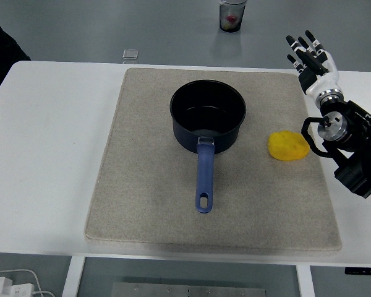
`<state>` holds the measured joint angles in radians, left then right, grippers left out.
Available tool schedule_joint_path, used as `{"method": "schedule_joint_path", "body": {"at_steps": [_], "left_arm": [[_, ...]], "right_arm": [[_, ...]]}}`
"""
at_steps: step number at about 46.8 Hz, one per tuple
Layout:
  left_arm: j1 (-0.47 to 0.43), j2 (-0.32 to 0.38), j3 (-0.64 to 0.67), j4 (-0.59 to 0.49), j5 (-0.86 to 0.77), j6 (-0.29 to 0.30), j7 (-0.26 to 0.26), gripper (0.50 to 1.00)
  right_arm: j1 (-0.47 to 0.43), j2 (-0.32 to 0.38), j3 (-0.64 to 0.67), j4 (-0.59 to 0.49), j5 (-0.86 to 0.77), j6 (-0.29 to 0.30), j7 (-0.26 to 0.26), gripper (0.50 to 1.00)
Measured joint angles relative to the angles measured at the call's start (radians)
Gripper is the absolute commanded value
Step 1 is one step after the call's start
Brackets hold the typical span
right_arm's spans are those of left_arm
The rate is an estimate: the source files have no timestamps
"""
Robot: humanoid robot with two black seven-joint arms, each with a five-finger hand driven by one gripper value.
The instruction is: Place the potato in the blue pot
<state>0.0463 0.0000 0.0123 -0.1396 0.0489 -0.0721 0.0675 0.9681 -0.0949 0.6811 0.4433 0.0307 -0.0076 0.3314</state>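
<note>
- Right hand [310,59], upper right, fingers straight and spread, holding nothing; its arm is cut off by the frame's right edge.
- Potato [288,146] lies right of centre on the mat [142,185], beside the blue pot [207,117], apart from it.
- Pot's inside looks dark.

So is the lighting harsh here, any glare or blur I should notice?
Head view: the light is soft and even, with only faint shadows beside the dark blue metal pot and the yellow potato; a mild sheen shows inside the pot; everything on the beige felt mat looks sharp.
</note>
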Motion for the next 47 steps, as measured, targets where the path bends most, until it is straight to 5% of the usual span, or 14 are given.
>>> {"method": "schedule_joint_path", "body": {"at_steps": [24, 30, 47], "left_arm": [[0.0, 0.0, 0.0, 0.002, 0.0, 0.0, -0.002, 0.996], [0.0, 0.0, 0.0, 0.002, 0.0, 0.0, -0.001, 0.996], [-0.005, 0.0, 0.0, 0.0, 0.0, 0.0, -0.001, 0.996]], "right_arm": [[0.0, -0.007, -0.035, 0.002, -0.017, 0.016, -0.002, 0.926], [0.001, -0.039, -0.089, 0.004, -0.1, 0.09, -0.002, 0.926], [0.01, -0.315, -0.259, 0.187, -0.301, 0.321, 0.0, 0.926]]}}
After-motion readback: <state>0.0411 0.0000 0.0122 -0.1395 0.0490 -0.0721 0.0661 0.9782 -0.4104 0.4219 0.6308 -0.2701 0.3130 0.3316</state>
